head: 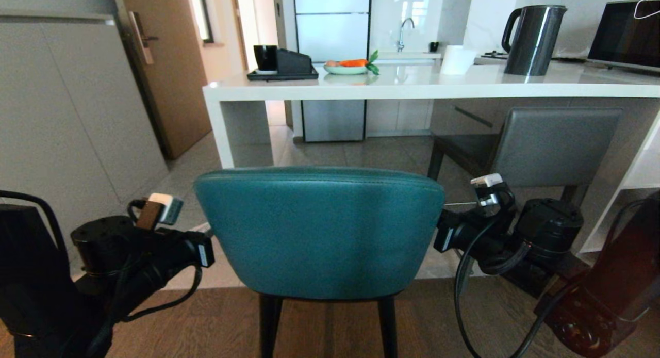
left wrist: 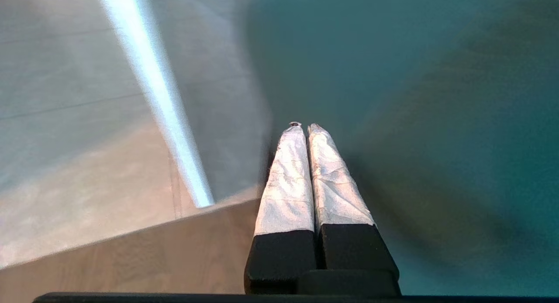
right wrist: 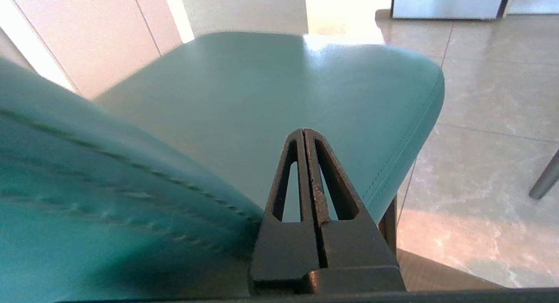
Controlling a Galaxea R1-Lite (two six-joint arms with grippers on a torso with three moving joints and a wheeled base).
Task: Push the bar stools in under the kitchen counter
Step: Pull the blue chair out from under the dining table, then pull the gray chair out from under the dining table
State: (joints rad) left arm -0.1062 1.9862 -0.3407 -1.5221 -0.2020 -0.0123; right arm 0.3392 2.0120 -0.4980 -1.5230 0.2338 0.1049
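Clearly both pincers are pressed together with nothing between the fingers. The left gripper [left wrist: 304,128] shows its two white-wrapped fingers [left wrist: 288,180] flat against each other, tips at the edge of the teal backrest; the right gripper [right wrist: 304,132] shows its two black fingers closed tip to tip, reaching past the backrest's side over the seat [right wrist: 279,98].

From the head camera, the left gripper [head: 203,255] sits at about nine o'clock of the teal stool [head: 319,229] and the right gripper [head: 442,237] at about three o'clock, so the two flank the curved backrest. Whether either is actually touching the upholstery I cannot tell.

The teal stool stands close in front of the robot, its thin black legs [head: 268,324] on the wood-look floor, well short of the kitchen counter [head: 428,84] at twelve o'clock. The dark grey stool [head: 551,146], at about two o'clock, already sits partly under the slab.

I judge the teal stool moderately heavy and top-heavy on its narrow legs. The padded backrest will give a little and looks smooth, so closed fingers could slip sideways off its curve. Pushing low on both sides of the backrest evenly looks safest; a high or one-sided push could tip or turn it.
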